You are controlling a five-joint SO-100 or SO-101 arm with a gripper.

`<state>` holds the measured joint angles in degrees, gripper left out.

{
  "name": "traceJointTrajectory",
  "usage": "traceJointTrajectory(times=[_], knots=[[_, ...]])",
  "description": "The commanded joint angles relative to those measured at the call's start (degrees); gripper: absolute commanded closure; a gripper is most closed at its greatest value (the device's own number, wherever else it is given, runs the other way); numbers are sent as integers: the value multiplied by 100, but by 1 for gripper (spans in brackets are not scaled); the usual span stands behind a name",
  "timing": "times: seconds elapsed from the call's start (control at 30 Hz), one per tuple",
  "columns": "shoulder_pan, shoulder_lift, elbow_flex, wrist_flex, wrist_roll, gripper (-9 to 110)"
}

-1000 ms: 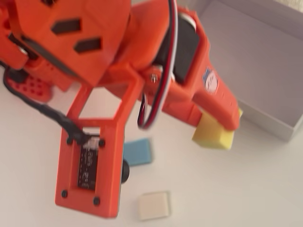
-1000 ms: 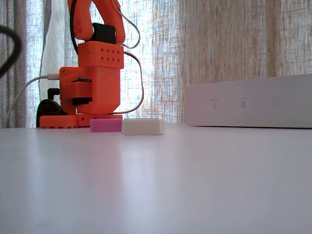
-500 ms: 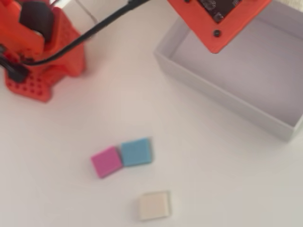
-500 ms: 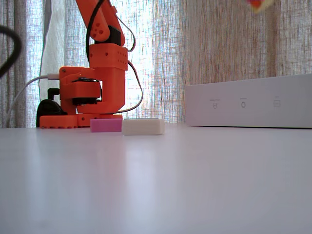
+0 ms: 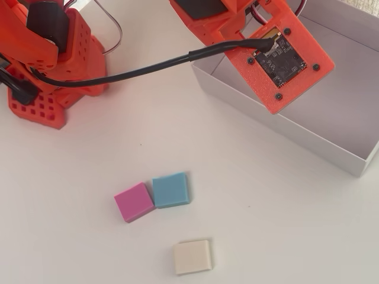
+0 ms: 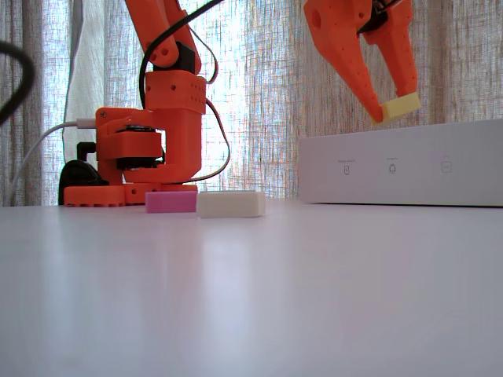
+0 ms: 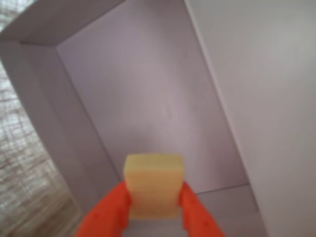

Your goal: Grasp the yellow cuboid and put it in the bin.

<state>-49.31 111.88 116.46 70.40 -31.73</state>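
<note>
My gripper point(image 6: 397, 108) is shut on the yellow cuboid point(image 6: 399, 106) and holds it in the air above the bin point(image 6: 401, 163). In the wrist view the cuboid point(image 7: 153, 191) sits between the two orange fingers point(image 7: 197, 215), with the bin's pale floor point(image 7: 148, 103) below it. In the overhead view the arm's wrist board point(image 5: 278, 59) hangs over the white bin point(image 5: 308, 133) and hides the cuboid and the fingers.
A pink block point(image 5: 134, 201), a blue block point(image 5: 171, 189) and a cream-white block point(image 5: 192, 257) lie on the white table left of the bin. The arm's orange base point(image 5: 44, 65) stands at the back left, with a black cable point(image 5: 136, 72) running to the wrist.
</note>
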Motion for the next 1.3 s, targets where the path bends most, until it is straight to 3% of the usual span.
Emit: traceJointTrajectory(times=[0.0,0.2,0.4,0.5,0.7,0.93,1.1,1.27], knots=[[-35,79,193,-281,-44,108],[44,281,325,-378,-26,77],[97,334,325,-773,-44,73],[149,387,281,-791,-53,56],[580,914,272,-1274,-97,56],[2127,2707,360,-2329,9,56],[3375,3902,580,-2250,1116,56],[4166,5256,1424,-1424,1828,56]])
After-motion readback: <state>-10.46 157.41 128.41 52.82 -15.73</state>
